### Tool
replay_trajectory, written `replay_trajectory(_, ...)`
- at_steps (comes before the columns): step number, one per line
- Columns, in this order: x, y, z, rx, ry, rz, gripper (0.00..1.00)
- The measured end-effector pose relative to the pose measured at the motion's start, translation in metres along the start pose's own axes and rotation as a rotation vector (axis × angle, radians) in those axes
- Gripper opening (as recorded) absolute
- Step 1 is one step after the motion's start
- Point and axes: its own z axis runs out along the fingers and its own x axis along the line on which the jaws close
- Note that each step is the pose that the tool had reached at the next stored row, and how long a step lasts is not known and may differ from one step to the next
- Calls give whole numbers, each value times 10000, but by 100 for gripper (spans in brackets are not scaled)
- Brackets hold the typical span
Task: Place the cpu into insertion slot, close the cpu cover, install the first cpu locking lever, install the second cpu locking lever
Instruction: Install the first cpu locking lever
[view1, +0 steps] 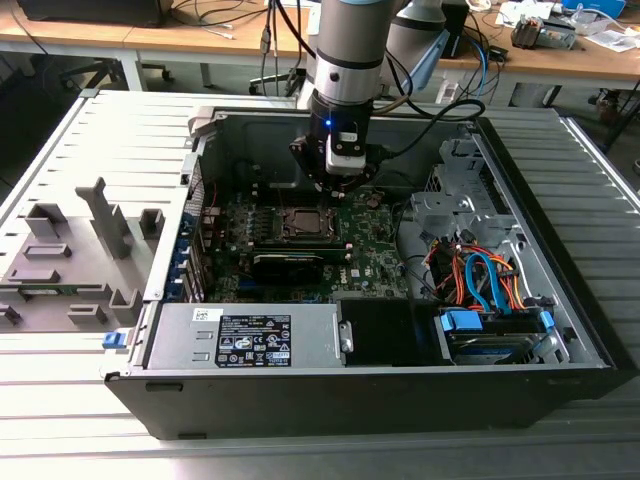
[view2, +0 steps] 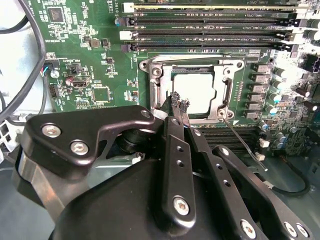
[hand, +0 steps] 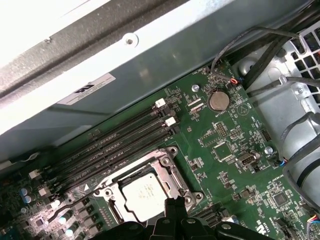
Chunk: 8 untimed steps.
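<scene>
In the exterior view the end effector (view1: 337, 190) hangs over the motherboard inside the open computer case (view1: 560, 260), just beside the insertion slot (view1: 303, 222). A white printed label (view1: 250, 340) sits on the power supply.

In the second wrist view its fingertips are drawn together, gripping nothing visible, at the edge of the cpu cover (view2: 161, 85) — which lies down around the seated cpu (view2: 197, 92). A thin locking lever (view2: 242, 142) juts free, so the levers look unfinished.

In the first wrist view a lever rod (hand: 75, 200) stands off the socket — and a sticker (hand: 87, 90) marks the case wall.
</scene>
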Motion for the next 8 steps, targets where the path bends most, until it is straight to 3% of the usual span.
replay_trajectory(8,0,0,0,2,-7,-147,11)
